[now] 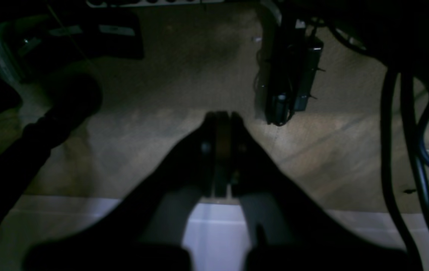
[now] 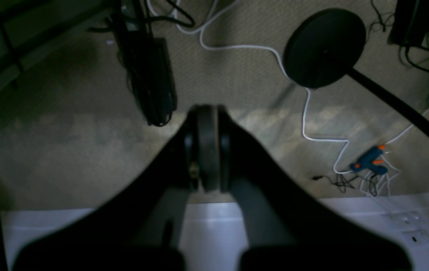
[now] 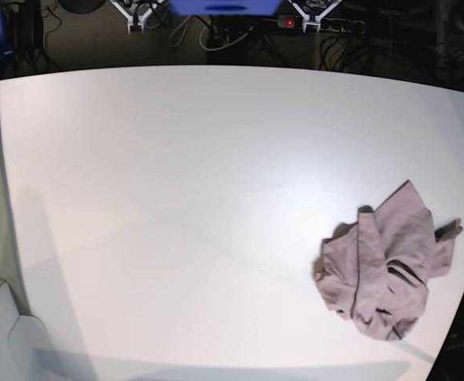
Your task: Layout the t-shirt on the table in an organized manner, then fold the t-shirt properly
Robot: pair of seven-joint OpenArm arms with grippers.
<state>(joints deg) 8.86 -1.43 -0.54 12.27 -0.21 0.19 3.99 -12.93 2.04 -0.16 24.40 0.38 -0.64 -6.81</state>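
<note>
The mauve t-shirt (image 3: 386,274) lies crumpled in a heap near the right front corner of the white table (image 3: 176,182) in the base view. The ends of both arms show at the top edge of that view. The left gripper (image 1: 222,114) appears in its wrist view with its jaws pressed together and nothing between them, hanging over carpet past the table's edge (image 1: 214,226). In the right wrist view the right gripper (image 2: 207,109) is likewise shut and holds nothing, also over the floor beyond the table's edge (image 2: 214,222). No wrist view shows the shirt.
A black power brick (image 1: 289,75) and dark cables (image 1: 406,150) lie on the carpet below the left gripper. Below the right one are a round black stand base (image 2: 323,47), a white cord (image 2: 304,113) and a blue glue gun (image 2: 368,158).
</note>
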